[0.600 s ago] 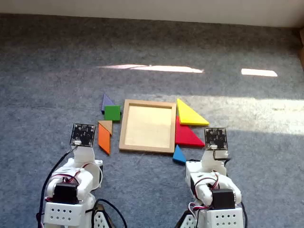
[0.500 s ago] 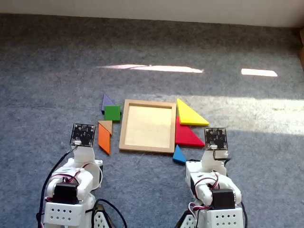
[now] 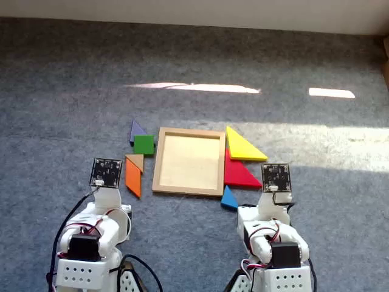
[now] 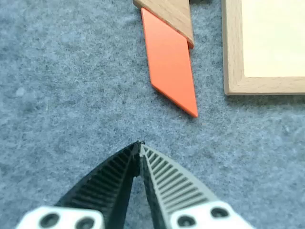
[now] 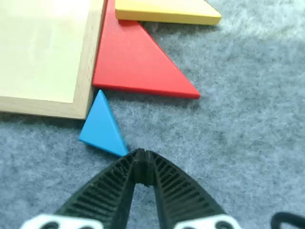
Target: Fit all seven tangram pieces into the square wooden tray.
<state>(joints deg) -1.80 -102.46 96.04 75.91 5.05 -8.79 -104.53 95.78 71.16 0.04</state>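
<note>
Mid-frame in the high view, the tray (image 3: pixel 189 131) has a purple triangle (image 3: pixel 137 129) and a green square (image 3: pixel 144 144) at its left. Wrist views show the left fingers (image 4: pixel 142 151) clenched near the orange piece (image 4: pixel 171 71), and the right fingers (image 5: pixel 142 160) clenched by the blue triangle (image 5: pixel 102 126).

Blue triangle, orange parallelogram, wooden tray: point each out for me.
blue triangle (image 5: pixel 102 128), right wrist view, centre of its face.
orange parallelogram (image 4: pixel 169 63), left wrist view, centre of its face.
wooden tray (image 3: pixel 158 163), high view, left rim.

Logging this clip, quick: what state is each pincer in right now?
Left pincer: closed, holding nothing, short of the orange piece.
Right pincer: closed, holding nothing, next to the blue triangle.
</note>
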